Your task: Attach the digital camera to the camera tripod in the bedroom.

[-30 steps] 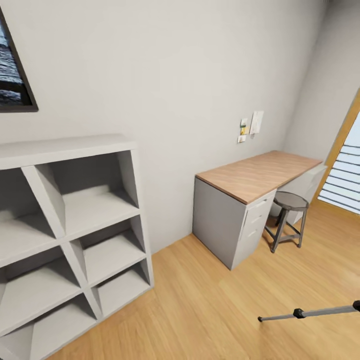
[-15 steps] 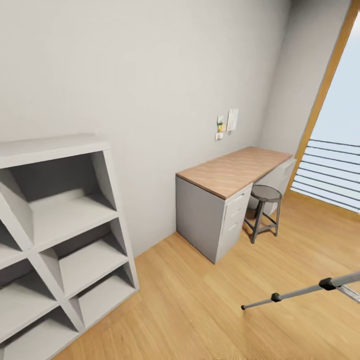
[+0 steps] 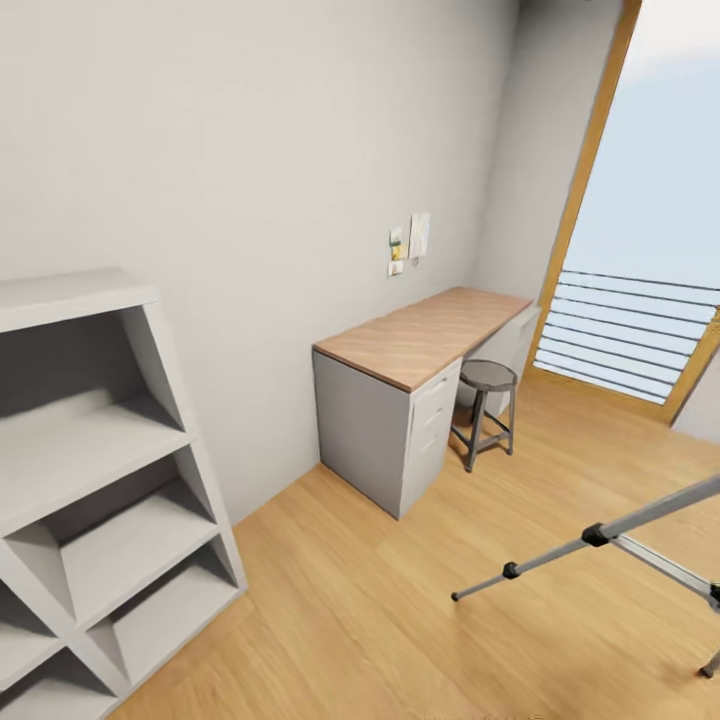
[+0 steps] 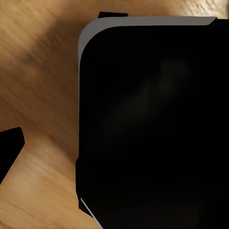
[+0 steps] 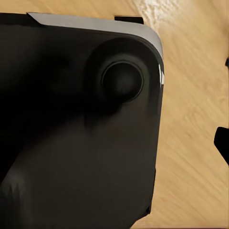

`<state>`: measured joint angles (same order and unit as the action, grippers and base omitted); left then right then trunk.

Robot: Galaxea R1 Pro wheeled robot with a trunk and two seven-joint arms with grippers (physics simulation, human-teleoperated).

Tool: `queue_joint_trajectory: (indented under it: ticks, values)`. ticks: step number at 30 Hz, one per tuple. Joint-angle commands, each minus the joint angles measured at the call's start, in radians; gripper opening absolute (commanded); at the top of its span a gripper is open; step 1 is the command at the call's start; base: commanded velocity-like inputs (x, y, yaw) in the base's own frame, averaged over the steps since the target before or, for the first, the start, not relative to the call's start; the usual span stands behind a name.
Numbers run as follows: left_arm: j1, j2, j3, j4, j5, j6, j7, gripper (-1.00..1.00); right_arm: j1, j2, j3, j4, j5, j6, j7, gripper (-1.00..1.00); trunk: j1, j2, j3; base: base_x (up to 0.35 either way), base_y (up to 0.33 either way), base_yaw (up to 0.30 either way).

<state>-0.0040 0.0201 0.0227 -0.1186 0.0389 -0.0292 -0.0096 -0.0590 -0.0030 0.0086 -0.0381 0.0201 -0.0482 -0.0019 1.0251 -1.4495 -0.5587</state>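
Observation:
Two silver legs of the camera tripod (image 3: 550, 555), with black joints, reach in from the right in the head view and rest on the light wood floor; its head is out of frame. The digital camera is out of view. In the left wrist view a black fingertip (image 4: 9, 149) pokes in at the edge over the floor, and in the right wrist view another black fingertip (image 5: 223, 143) sits at the edge. Neither view lets me judge how the jaws stand.
A grey cube shelf (image 3: 90, 470) stands at the left wall. A grey desk with a wooden top (image 3: 420, 335) and a round stool (image 3: 487, 378) lie ahead. A glazed opening with a railing (image 3: 630, 340) is at the right. My black base (image 4: 152, 124) (image 5: 76, 124) is under both wrists.
The head camera has swung to the right: shelf and desk slid left in the picture, the dark framed picture left it, and more of the tripod legs and the window came in.

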Motion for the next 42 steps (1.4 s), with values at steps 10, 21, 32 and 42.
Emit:
queue_joint_trajectory:
  ticks: [10,21,32,42]
  values:
    - [-0.001,-0.004,0.002,0.0,0.004,-0.004,-0.005,1.0,-0.001,0.0,0.001,0.001,0.002,-0.004,-0.001,1.0,0.0,0.0,-0.007,0.0,0.0,-0.259]
    - [-0.007,-0.012,0.003,-0.058,0.006,0.012,-0.009,1.0,-0.004,-0.004,-0.002,0.0,0.001,-0.007,0.001,1.0,0.0,0.0,-0.013,0.0,0.0,-0.26]
    - [0.001,-0.042,0.017,-0.319,0.008,0.135,0.0,1.0,-0.006,-0.034,-0.004,-0.031,-0.002,-0.087,0.001,1.0,0.0,0.0,-0.019,0.0,0.0,-0.261]
    - [0.002,-0.046,0.059,-0.549,0.058,0.344,0.003,1.0,-0.01,-0.076,-0.008,-0.034,-0.002,-0.088,0.0,1.0,0.0,0.0,-0.024,-0.002,-0.001,-0.262]
